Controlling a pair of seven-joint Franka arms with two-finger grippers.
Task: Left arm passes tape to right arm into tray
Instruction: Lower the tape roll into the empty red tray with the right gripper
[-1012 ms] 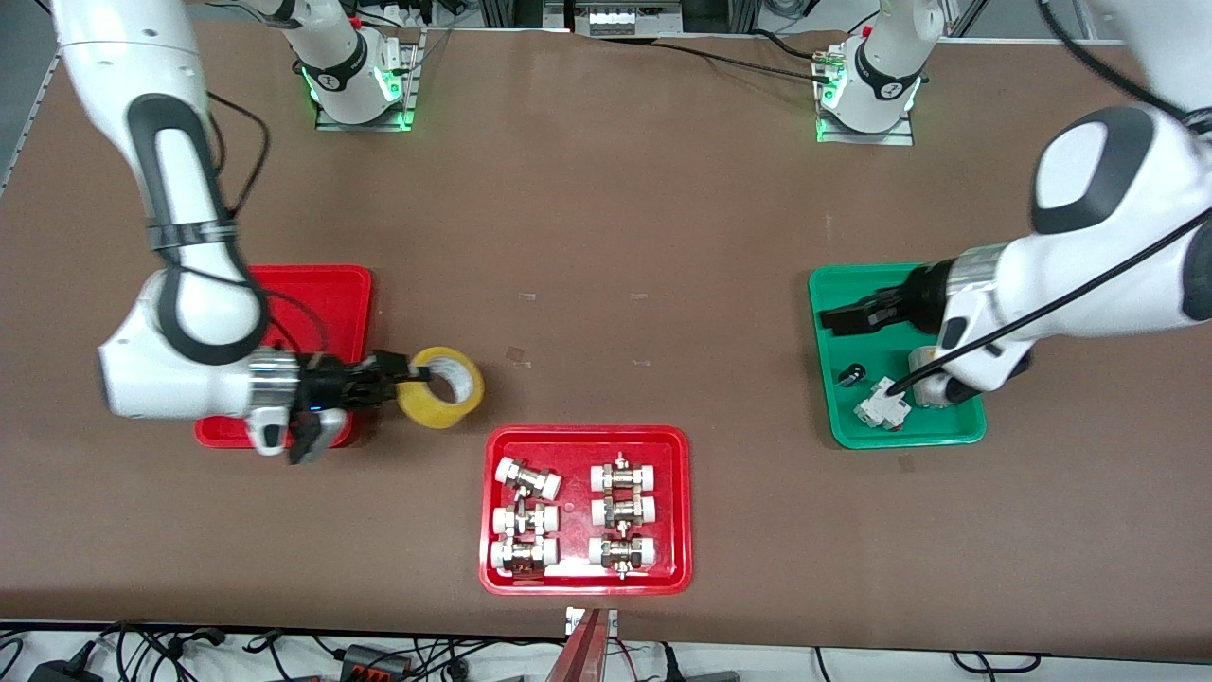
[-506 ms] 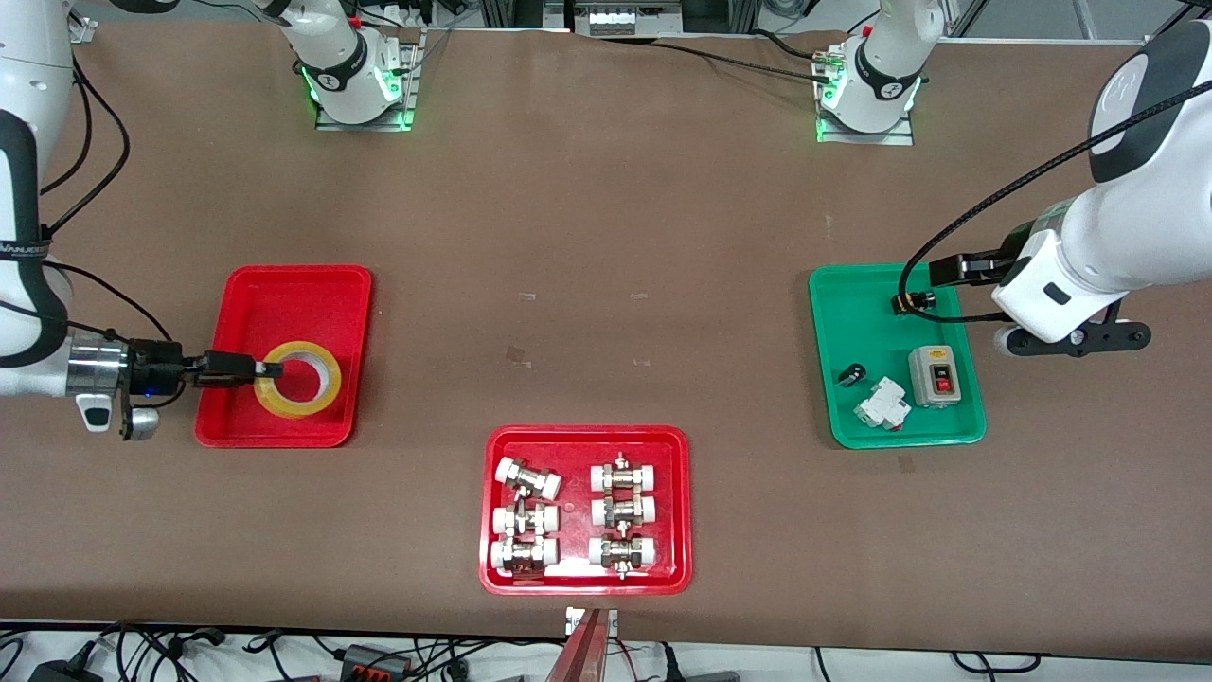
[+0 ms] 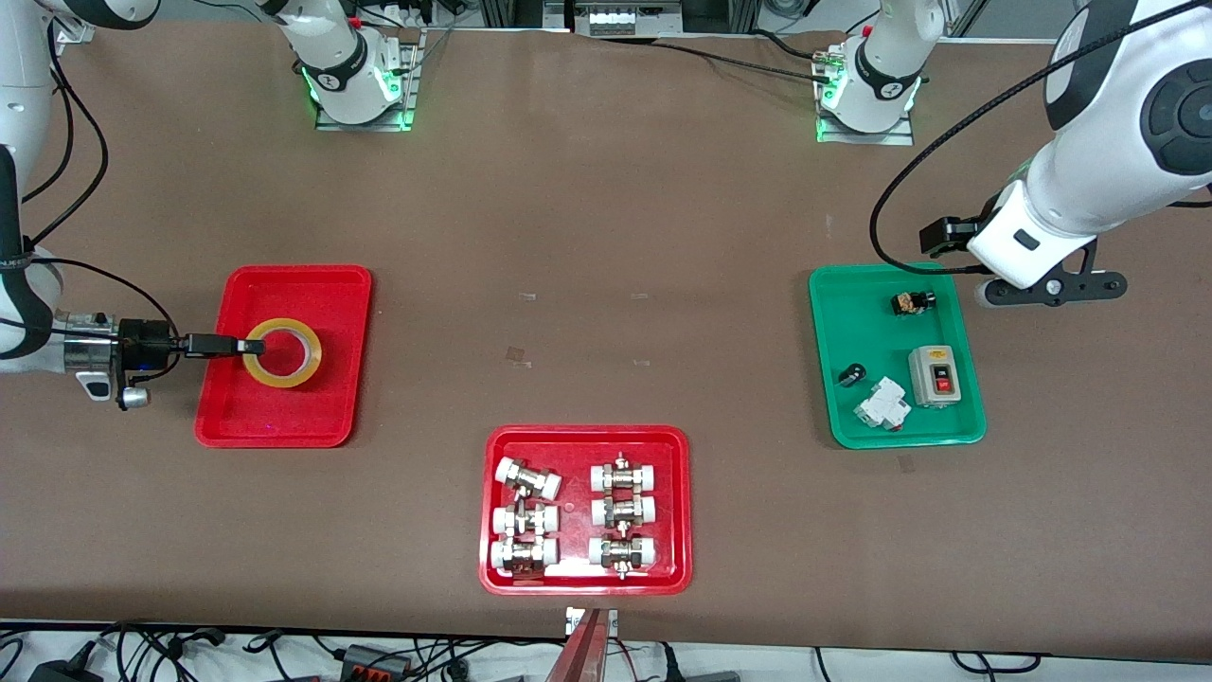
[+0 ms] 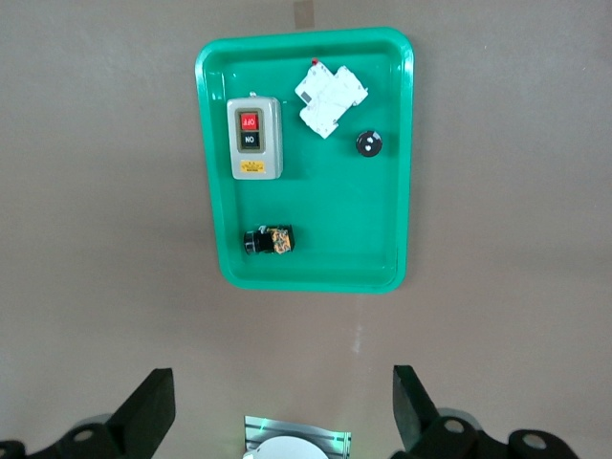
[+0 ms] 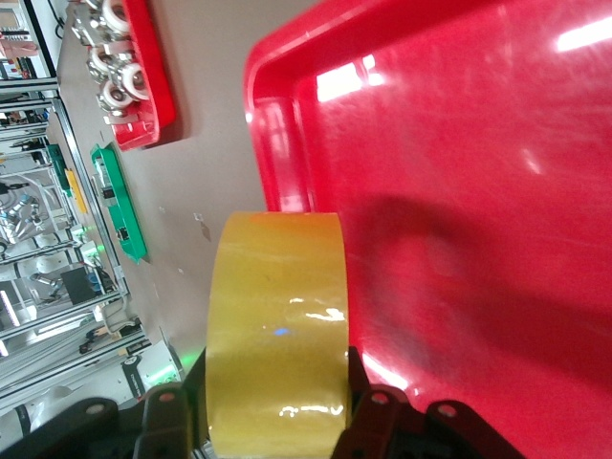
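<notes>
The tape (image 3: pixel 282 352), a yellow-amber roll, lies flat and low over the plain red tray (image 3: pixel 284 417), held at its edge by my right gripper (image 3: pixel 248 347). In the right wrist view the tape (image 5: pixel 277 316) sits between the two black fingers (image 5: pixel 167 421), which are shut on it, with its shadow on the tray floor (image 5: pixel 459 191). I cannot tell whether it touches the floor. My left gripper (image 3: pixel 1051 287) hangs over the bare table beside the green tray's corner. In the left wrist view it (image 4: pixel 277 411) is open and empty.
A red tray with white-capped metal fittings (image 3: pixel 492 578) sits near the front camera. The green tray (image 3: pixel 896 417) at the left arm's end holds a grey switch box (image 3: pixel 937 376), a white breaker (image 3: pixel 882 403) and small black parts; it also shows in the left wrist view (image 4: pixel 306 258).
My right gripper carried the tape from over the table beside the red tray to over it and lowered it. My left arm rose away from the green tray toward its base.
</notes>
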